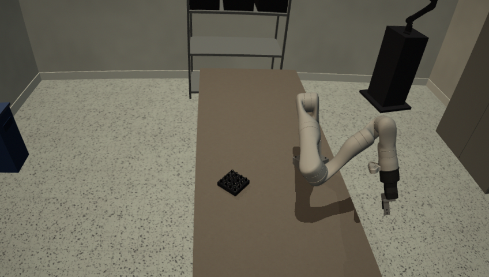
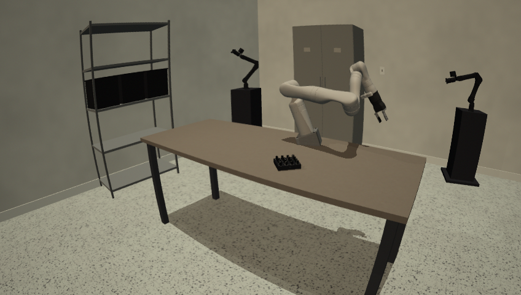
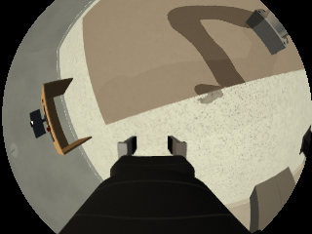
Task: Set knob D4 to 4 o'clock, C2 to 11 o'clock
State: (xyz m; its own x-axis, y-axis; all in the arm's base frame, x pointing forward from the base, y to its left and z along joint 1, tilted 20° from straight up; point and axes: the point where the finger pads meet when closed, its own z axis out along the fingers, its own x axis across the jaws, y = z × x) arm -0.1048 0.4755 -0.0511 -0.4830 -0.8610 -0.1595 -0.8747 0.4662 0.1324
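Top view: knob box (image 1: 233,183) (image 2: 287,163) lettering too small to read; end effector (image 1: 386,205) (image 2: 383,116) (image 3: 152,142) released.

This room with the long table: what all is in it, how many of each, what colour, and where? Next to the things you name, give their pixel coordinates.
Knob box (image 1: 232,183) (image 2: 287,166): one, black, on the table
Table (image 1: 240,137) (image 2: 226,145) (image 3: 132,58): one, brown top, dark legs, mid-room
Shelf rack (image 1: 236,55) (image 2: 100,168): one, grey, by the wall
Bins (image 2: 133,87): three, black, on the rack
Cabinet (image 2: 306,66): one, brown, behind the arm
Pedestals (image 2: 464,145): two, black, each carrying a small black arm
Blue container (image 1: 11,143): one, at the top view's left edge
Orange open-sided object (image 3: 53,124): one, at the wrist view's left
Robot arm (image 1: 310,147) (image 2: 334,94): one, pale, mounted on the table
Jaws: one pair, grey and black, open, beyond the table edge
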